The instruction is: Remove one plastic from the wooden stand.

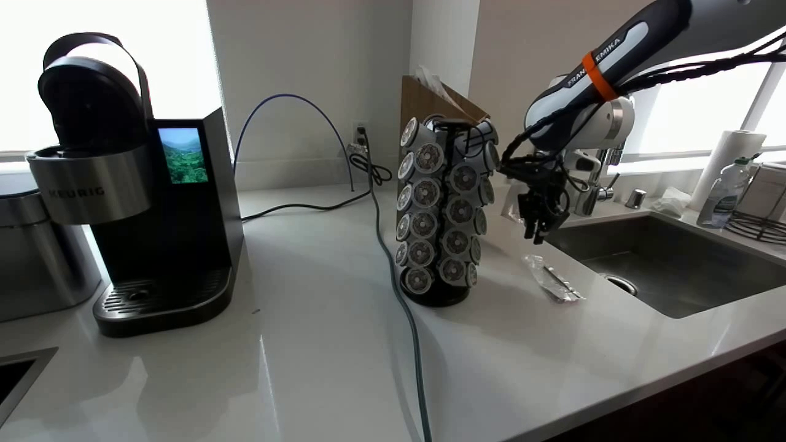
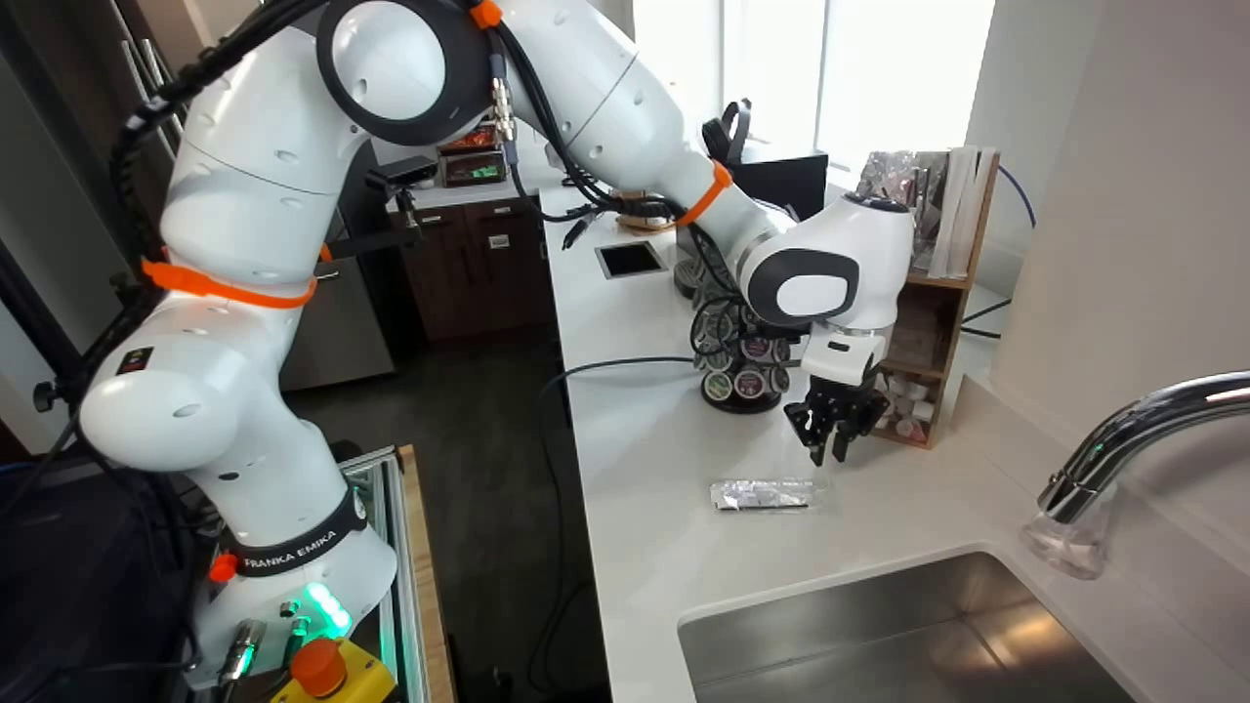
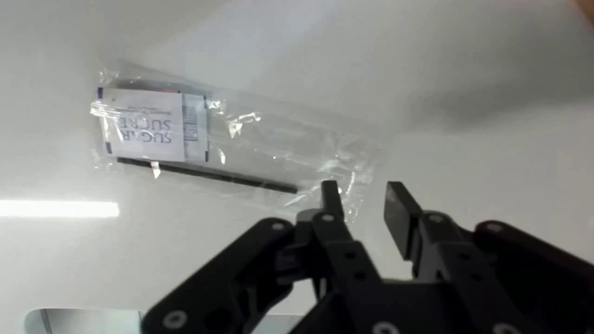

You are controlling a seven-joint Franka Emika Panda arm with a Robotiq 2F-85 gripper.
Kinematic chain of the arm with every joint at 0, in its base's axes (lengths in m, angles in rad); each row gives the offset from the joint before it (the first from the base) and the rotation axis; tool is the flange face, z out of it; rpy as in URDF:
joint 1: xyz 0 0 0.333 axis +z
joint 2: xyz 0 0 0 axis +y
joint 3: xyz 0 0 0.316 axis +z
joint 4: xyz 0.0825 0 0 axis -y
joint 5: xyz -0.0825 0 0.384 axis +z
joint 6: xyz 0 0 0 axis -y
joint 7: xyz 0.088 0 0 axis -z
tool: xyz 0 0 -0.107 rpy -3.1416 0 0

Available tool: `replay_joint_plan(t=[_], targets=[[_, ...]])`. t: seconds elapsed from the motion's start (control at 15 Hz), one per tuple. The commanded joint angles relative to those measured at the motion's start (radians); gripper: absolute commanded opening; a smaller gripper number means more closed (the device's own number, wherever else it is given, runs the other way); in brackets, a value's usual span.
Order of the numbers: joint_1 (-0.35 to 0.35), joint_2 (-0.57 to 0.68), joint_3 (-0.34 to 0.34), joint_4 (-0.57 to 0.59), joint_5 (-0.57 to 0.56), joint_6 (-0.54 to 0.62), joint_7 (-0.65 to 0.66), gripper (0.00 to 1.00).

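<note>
A transparent plastic packet [image 3: 269, 144] with sugar sachets and a thin black stick lies flat on the white counter. It also shows in both exterior views [image 1: 554, 281] [image 2: 764, 494]. The brown wooden stand [image 2: 918, 327] is against the wall and holds more plastic packets [image 2: 898, 181] in its top part; its slanted top [image 1: 412, 101] shows behind the pod rack. My gripper [image 2: 829, 455] points down above the counter, between the stand and the loose packet. In the wrist view the gripper [image 3: 362, 195] is open with nothing between its fingers, and its left fingertip overlaps the packet's end.
A pod rack [image 1: 442, 212] stands beside the wooden stand, close to the arm. The sink [image 1: 651, 252] and faucet [image 2: 1152, 430] are on the opposite side. A dark cable [image 1: 408, 319] crosses the counter. A coffee machine [image 1: 172, 239] stands farther along.
</note>
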Motion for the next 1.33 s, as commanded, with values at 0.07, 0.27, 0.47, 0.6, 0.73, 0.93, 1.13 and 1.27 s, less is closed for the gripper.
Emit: replay_joint_plan(t=[0.07,0.27,0.47,0.6,0.73,0.93,1.13,1.27], targets=[[0.025,-0.082,-0.011,-0.056,-0.016,0.066,-0.014,0.71],[0.008,-0.190,0.014,-0.123,-0.011,-0.049,-0.109,0.93],[0.015,-0.348,-0.004,-0.230,-0.082,-0.198,-0.232,1.00],[0.029,-0.438,-0.024,-0.259,-0.189,-0.335,-0.248,1.00],[0.033,-0.537,-0.018,-0.272,-0.318,-0.496,-0.231,1.00],[0.029,-0.665,0.041,-0.240,-0.403,-0.751,-0.326,1.00],[0.046,-0.757,0.114,-0.152,-0.415,-0.995,-0.443,1.00],[0.022,-0.736,0.123,-0.147,-0.394,-0.978,-0.418,1.00]])
